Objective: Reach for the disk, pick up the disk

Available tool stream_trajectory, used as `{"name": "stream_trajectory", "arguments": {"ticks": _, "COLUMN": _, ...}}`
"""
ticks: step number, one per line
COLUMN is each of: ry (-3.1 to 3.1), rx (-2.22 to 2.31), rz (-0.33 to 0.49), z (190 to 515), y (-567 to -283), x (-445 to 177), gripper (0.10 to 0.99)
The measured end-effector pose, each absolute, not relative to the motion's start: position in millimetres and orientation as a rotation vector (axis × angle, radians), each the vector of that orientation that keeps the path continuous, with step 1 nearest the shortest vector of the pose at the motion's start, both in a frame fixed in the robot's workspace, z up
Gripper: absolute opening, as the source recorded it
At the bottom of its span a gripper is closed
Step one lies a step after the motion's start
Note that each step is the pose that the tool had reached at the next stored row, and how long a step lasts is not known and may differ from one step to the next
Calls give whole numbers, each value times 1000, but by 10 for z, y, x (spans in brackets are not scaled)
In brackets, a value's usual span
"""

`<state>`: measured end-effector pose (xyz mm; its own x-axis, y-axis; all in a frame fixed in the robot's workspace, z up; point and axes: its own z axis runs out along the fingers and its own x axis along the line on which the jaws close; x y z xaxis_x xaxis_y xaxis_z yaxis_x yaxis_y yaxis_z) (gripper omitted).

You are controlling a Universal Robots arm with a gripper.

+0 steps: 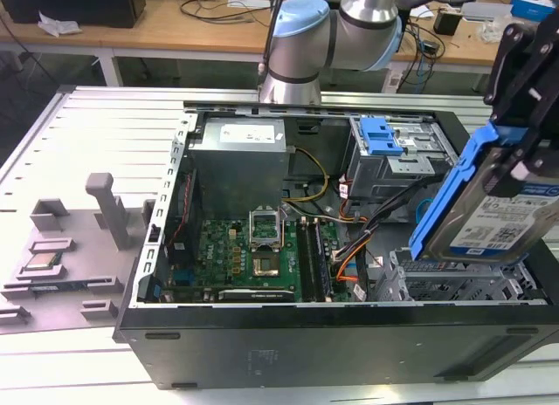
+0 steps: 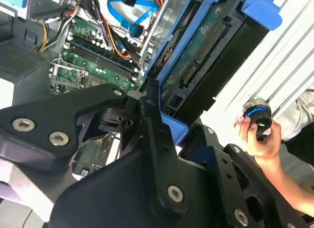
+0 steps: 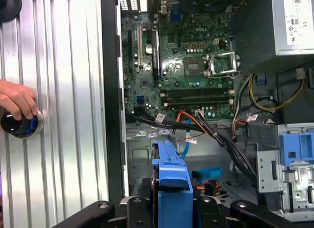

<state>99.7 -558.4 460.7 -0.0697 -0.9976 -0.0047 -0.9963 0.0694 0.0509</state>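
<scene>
My arm reaching over the open computer case [image 1: 332,335] in the exterior view, my pincer [image 1: 524,152] clamped on the disk [image 1: 498,213], lifted above the case's right end, silver, labelled, blue-railed, in the second wrist view disk [image 2: 206,56] edge-on between my black fingers [image 2: 157,139], in the first wrist view its blue rail [image 3: 171,184] held beyond the motherboard [image 3: 186,66].

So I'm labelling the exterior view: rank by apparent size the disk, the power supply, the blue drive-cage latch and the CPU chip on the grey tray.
1. Disk, inflated by nearness to the camera
2. Power supply, similar; order unsure
3. Blue drive-cage latch
4. CPU chip
</scene>
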Motion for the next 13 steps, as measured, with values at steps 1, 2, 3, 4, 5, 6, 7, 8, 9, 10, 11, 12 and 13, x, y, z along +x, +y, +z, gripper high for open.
{"name": "stream_trajectory", "arguments": {"ticks": 1, "ry": -2273, "rx": 2122, "rz": -63, "z": 4589, "y": -5583, "x": 995, "gripper": 369}}
{"name": "stream_trajectory", "arguments": {"ticks": 2, "ry": -2273, "rx": 2122, "rz": -63, "z": 4554, "y": -5582, "x": 995, "gripper": 369}}
{"name": "stream_trajectory", "arguments": {"ticks": 3, "ry": -2269, "rx": 2126, "rz": -62, "z": 4540, "y": -5581, "x": 995, "gripper": 369}}
{"name": "stream_trajectory", "arguments": {"ticks": 4, "ry": -2264, "rx": 2132, "rz": -63, "z": 4525, "y": -5579, "x": 995, "gripper": 369}}
{"name": "stream_trajectory", "arguments": {"ticks": 5, "ry": -2256, "rx": 2140, "rz": -62, "z": 4507, "y": -5574, "x": 995, "gripper": 369}}
{"name": "stream_trajectory", "arguments": {"ticks": 6, "ry": -2249, "rx": 2146, "rz": -62, "z": 4499, "y": -5568, "x": 994, "gripper": 369}}
{"name": "stream_trajectory", "arguments": {"ticks": 7, "ry": -2246, "rx": 2150, "rz": -62, "z": 4494, "y": -5564, "x": 994, "gripper": 369}}
{"name": "stream_trajectory", "arguments": {"ticks": 8, "ry": -2245, "rx": 2150, "rz": -62, "z": 4493, "y": -5564, "x": 994, "gripper": 369}}
{"name": "stream_trajectory", "arguments": {"ticks": 9, "ry": -2245, "rx": 2150, "rz": -62, "z": 4493, "y": -5564, "x": 994, "gripper": 369}}
{"name": "stream_trajectory", "arguments": {"ticks": 10, "ry": -2245, "rx": 2151, "rz": -62, "z": 4493, "y": -5564, "x": 994, "gripper": 369}}
{"name": "stream_trajectory", "arguments": {"ticks": 11, "ry": -2244, "rx": 2151, "rz": -62, "z": 4492, "y": -5563, "x": 994, "gripper": 369}}
{"name": "stream_trajectory", "arguments": {"ticks": 12, "ry": -2244, "rx": 2151, "rz": -62, "z": 4492, "y": -5563, "x": 994, "gripper": 369}}
{"name": "stream_trajectory", "arguments": {"ticks": 13, "ry": -2244, "rx": 2152, "rz": -62, "z": 4492, "y": -5563, "x": 994, "gripper": 369}}
